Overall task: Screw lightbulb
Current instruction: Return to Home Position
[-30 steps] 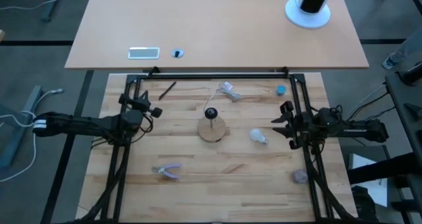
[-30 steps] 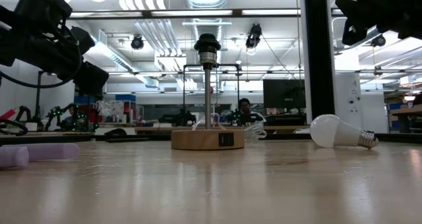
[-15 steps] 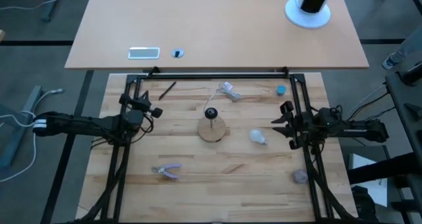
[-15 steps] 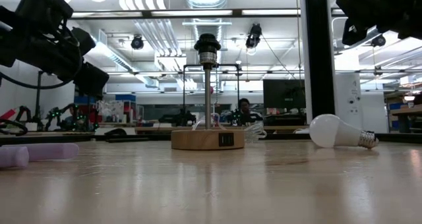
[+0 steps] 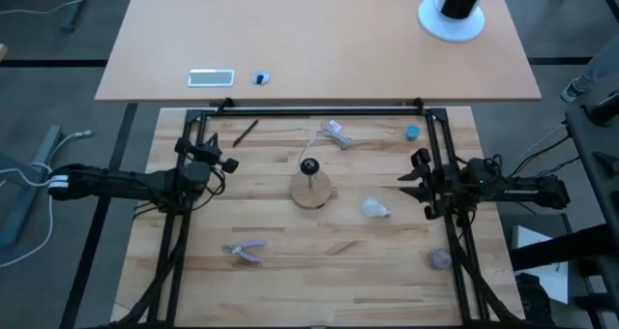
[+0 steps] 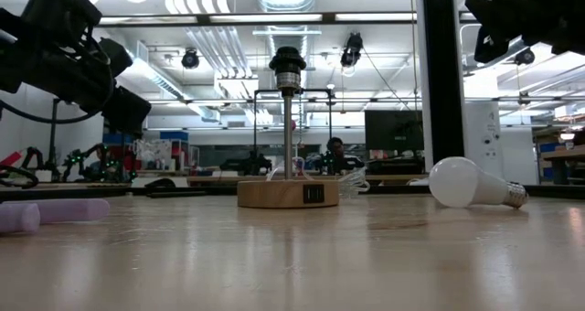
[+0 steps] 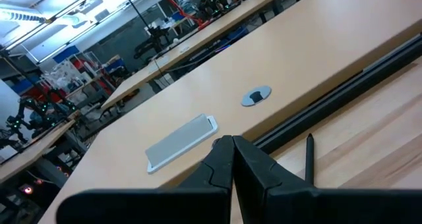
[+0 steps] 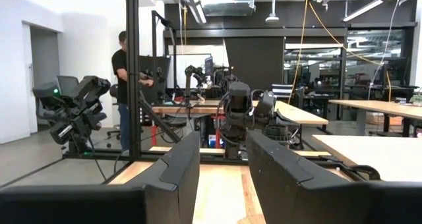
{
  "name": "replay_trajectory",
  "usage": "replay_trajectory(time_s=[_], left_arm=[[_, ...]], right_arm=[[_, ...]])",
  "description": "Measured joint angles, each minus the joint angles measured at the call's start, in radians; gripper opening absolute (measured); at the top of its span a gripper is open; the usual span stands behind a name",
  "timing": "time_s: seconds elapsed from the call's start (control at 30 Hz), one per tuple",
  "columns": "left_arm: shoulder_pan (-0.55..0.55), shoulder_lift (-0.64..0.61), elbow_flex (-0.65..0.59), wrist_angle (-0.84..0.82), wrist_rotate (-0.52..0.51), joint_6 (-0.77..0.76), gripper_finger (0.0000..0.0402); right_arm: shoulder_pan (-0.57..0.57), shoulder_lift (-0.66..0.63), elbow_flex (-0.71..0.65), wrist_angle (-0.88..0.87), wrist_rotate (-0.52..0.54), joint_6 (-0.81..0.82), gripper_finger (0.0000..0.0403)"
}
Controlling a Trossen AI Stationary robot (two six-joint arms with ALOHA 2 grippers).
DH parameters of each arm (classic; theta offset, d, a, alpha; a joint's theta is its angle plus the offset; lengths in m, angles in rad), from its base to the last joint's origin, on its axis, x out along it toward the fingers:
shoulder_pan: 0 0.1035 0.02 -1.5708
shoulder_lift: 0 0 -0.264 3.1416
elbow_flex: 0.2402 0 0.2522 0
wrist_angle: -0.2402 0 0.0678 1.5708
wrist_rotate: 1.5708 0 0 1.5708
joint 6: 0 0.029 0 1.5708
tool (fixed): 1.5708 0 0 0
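The white lightbulb (image 5: 374, 208) lies on its side on the wooden table, right of the lamp; in the low view (image 6: 471, 183) its silvery screw base (image 6: 515, 197) points right. The lamp is a round wooden disc (image 5: 311, 191) with an upright stem and a black socket (image 6: 287, 62) on top. My left gripper (image 5: 222, 161) hovers at the table's left, shut and empty; its closed fingers show in the left wrist view (image 7: 231, 147). My right gripper (image 5: 414, 181) hovers at the table's right, open and empty, also in the right wrist view (image 8: 224, 159).
Purple-handled pliers (image 5: 246, 252) lie near the front left. A bundled pale cord (image 5: 336, 133), a black pen (image 5: 245, 133) and a blue cap (image 5: 413, 133) lie at the back. A greyish-purple ball (image 5: 440, 259) lies front right. A black frame (image 5: 319, 112) borders the table.
The lightbulb has rolled a little on the table toward the near edge and the lamp, turning slightly, untouched by either gripper. Both arms have kept still.
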Motion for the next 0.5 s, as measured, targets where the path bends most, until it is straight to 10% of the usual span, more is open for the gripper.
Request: replay_trajectory(time_s=[0.5], left_arm=[[0.000,0.000,0.000,0.000,0.000,0.000,0.0000]], right_arm=[[0.000,0.000,0.000,0.000,0.000,0.000,0.0118]])
